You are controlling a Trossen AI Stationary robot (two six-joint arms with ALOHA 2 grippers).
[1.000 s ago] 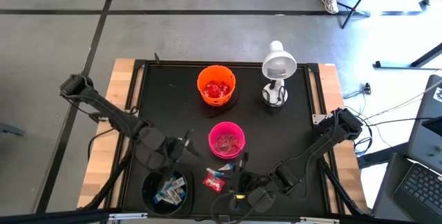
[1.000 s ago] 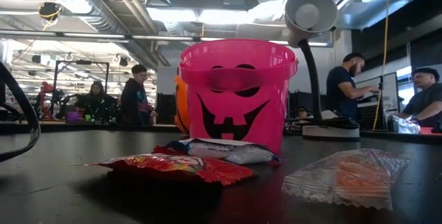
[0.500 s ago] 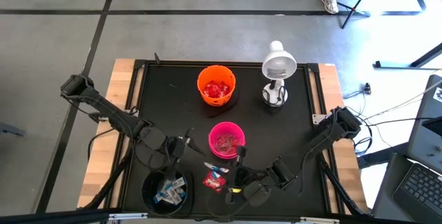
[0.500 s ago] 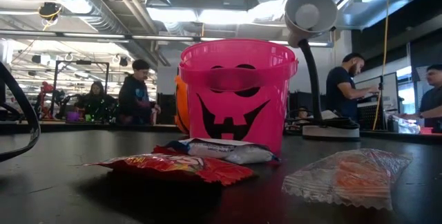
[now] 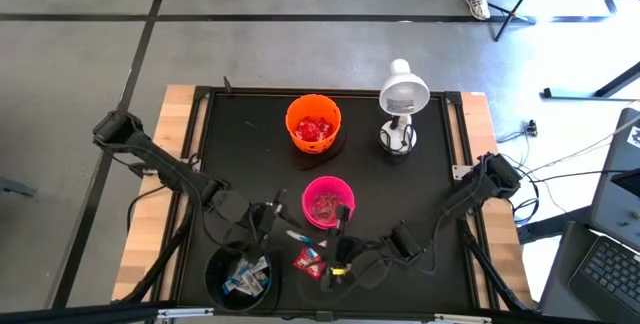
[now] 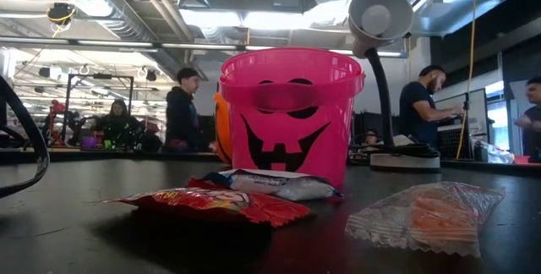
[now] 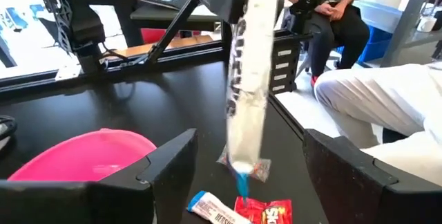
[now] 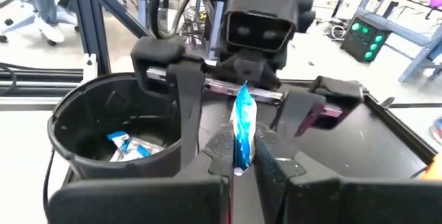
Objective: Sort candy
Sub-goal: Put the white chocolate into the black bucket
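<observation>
The right tool is clenched on one end of a long blue-and-white candy, a slim wrapper with a bright blue tip. It hangs in the air between the two tools. The left tool stands released, its fingers wide on either side of the candy and not touching it.

On the black tabletop below lie a red candy, a blue-and-white one and a pinkish clear one, close together just in front of the pink bowl. The black bowl at the near left edge holds several blue-and-white candies. The orange bowl farther back holds red ones.

Both tools crowd the near edge between the pink and black bowls. The tabletop's left side and far right corner, past the lamp, are open.
</observation>
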